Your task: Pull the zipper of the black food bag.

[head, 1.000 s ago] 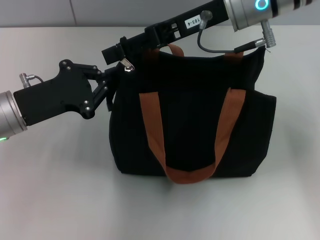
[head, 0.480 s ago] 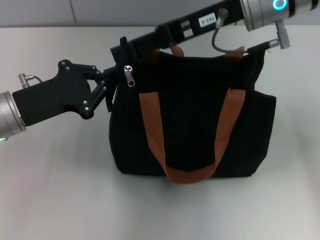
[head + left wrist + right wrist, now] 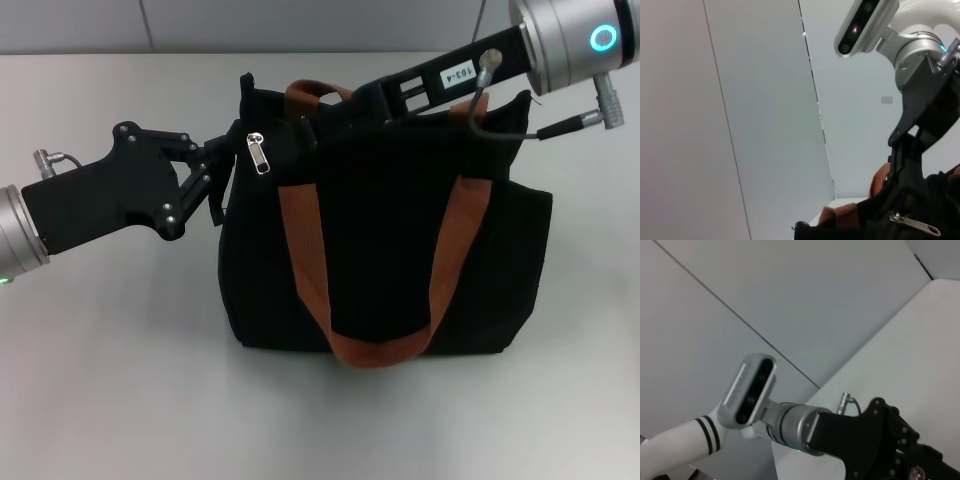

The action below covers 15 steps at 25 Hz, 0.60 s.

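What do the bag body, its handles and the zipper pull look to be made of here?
The black food bag looks like matte woven fabric: it sags and creases softly, with no shine. Its orange handles look like flat webbing, probably nylon or cotton; the weave cannot be made out. The zipper pull appears to be polished silver metal, catching bright highlights.

Matte black hands with visible screws, silver arm cuffs, one glowing a cyan ring.

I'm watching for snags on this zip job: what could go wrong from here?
The zipper hangs loose at the black food bag's left corner, and the right gripper is over the top edge, away from it, so a pull may miss it. The left gripper holds only a soft corner, so the fabric may slip or bunch.
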Each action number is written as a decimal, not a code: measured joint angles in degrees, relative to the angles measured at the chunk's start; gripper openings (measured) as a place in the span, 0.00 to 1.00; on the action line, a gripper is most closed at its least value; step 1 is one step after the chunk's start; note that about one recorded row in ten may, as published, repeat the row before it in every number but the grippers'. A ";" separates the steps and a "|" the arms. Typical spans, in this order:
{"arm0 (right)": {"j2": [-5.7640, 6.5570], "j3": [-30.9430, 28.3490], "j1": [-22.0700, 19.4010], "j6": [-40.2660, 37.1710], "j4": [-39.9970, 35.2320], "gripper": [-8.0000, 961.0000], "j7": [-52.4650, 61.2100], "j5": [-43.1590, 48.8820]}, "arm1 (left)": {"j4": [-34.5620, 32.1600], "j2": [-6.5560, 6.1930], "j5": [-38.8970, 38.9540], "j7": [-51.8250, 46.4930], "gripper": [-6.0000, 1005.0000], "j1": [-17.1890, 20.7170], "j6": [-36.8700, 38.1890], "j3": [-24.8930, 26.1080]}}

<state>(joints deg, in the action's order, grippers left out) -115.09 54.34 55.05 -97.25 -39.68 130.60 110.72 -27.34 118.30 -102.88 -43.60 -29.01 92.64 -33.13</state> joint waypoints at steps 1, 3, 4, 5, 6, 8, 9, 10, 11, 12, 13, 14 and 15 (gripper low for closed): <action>-0.19 0.01 -0.01 0.13 0.16 0.68 0.03 0.51 | 0.00 0.00 0.01 0.00 0.03 -0.03 0.00 -0.01; -0.66 0.00 -0.01 0.73 0.19 0.68 0.07 1.32 | 0.05 -0.01 0.03 0.00 0.03 -0.13 0.00 -0.10; -0.93 0.03 0.01 1.14 0.17 0.68 0.08 1.53 | 0.05 -0.02 0.03 0.00 0.03 -0.17 0.00 -0.18; -1.15 0.08 0.07 1.50 0.14 0.68 0.08 1.62 | 0.05 -0.06 0.04 0.00 0.03 -0.20 0.00 -0.30; -1.30 0.11 0.13 1.78 0.11 0.68 0.08 1.64 | 0.04 -0.06 0.05 0.00 0.03 -0.22 0.00 -0.37; -1.58 0.15 0.34 2.27 0.14 0.68 0.09 1.66 | 0.01 -0.07 0.05 -0.04 0.03 -0.31 0.03 -0.47; -1.66 0.31 0.44 2.44 0.21 0.68 0.10 1.70 | 0.01 -0.07 0.05 -0.06 0.03 -0.36 0.05 -0.49; -1.82 1.09 0.64 2.94 0.25 0.68 0.38 1.80 | 0.01 -0.06 0.06 -0.08 0.03 -0.41 0.10 -0.54; -1.90 1.54 0.66 3.28 0.23 0.67 0.57 1.82 | 0.01 -0.05 0.06 -0.09 0.03 -0.41 0.12 -0.55; -1.97 1.87 0.67 3.54 0.16 0.67 0.75 1.83 | 0.00 -0.05 0.06 -0.09 0.03 -0.42 0.15 -0.54; -1.97 1.87 0.67 3.54 0.16 0.67 0.75 1.83 | 0.00 -0.05 0.06 -0.09 0.03 -0.42 0.15 -0.54; -2.02 2.06 0.67 3.87 0.05 0.67 0.92 1.84 | -0.01 -0.04 0.06 -0.09 0.03 -0.42 0.15 -0.51; -2.06 2.14 0.67 3.97 0.01 0.67 1.03 1.84 | -0.01 -0.04 0.06 -0.09 0.03 -0.43 0.16 -0.46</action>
<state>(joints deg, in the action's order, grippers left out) -117.15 56.48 55.72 -93.28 -39.67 131.63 112.57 -27.34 118.26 -102.82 -43.68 -29.44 92.81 -33.59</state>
